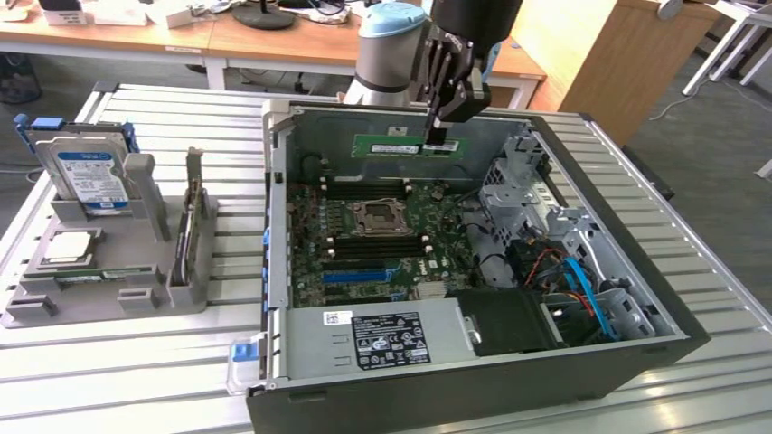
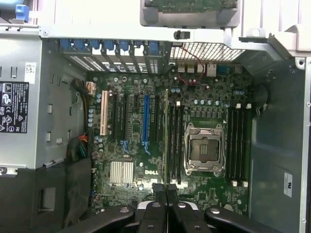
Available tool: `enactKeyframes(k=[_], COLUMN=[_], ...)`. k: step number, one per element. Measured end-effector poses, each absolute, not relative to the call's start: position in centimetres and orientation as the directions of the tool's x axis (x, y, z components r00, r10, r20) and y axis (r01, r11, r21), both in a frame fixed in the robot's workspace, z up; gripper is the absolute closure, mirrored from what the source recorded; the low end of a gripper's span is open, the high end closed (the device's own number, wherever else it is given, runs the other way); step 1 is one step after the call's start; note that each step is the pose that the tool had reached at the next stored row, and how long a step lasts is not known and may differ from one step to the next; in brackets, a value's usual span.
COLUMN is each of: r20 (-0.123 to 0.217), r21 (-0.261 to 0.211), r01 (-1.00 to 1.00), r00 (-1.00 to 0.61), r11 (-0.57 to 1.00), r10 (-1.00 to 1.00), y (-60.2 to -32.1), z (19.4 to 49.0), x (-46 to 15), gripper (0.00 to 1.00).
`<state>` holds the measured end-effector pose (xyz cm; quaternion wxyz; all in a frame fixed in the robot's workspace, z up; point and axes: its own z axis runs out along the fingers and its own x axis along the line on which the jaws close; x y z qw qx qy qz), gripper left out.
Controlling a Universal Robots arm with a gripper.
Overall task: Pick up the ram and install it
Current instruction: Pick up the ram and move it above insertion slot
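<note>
Clamping the ram (image 1: 392, 146), gripper (image 1: 442, 145) hangs over the motherboard (image 2: 204, 187); edge-on from the wrist.

Green boards, blue bits.
The ram (image 1: 392, 146) is green with a white label. The motherboard (image 1: 362, 240) is dark green with black slots (image 2: 236, 145), one blue slot (image 2: 145, 116) and one white slot (image 2: 103, 119). The gripper (image 1: 440, 145) is black. The hard drive (image 1: 92, 176) is silver with a blue label.

Two rams (image 1: 389, 146) (one pinched in the one gripper (image 1: 440, 145), one in the grey tray), one motherboard (image 1: 350, 258) beneath the gripper, one hard drive (image 1: 90, 176) and one processor chip (image 1: 69, 246) well aside.
</note>
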<state>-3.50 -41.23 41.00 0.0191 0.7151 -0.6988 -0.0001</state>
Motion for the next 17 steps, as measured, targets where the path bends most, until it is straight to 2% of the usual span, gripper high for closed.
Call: enactKeyframes(k=[17], r20=[0.027], r21=[0.027], r01=[-0.999], r00=[0.023], r11=[-0.022], r10=[-0.999], y=[-41.2], z=[39.5], x=[-3.4], gripper=[0.88])
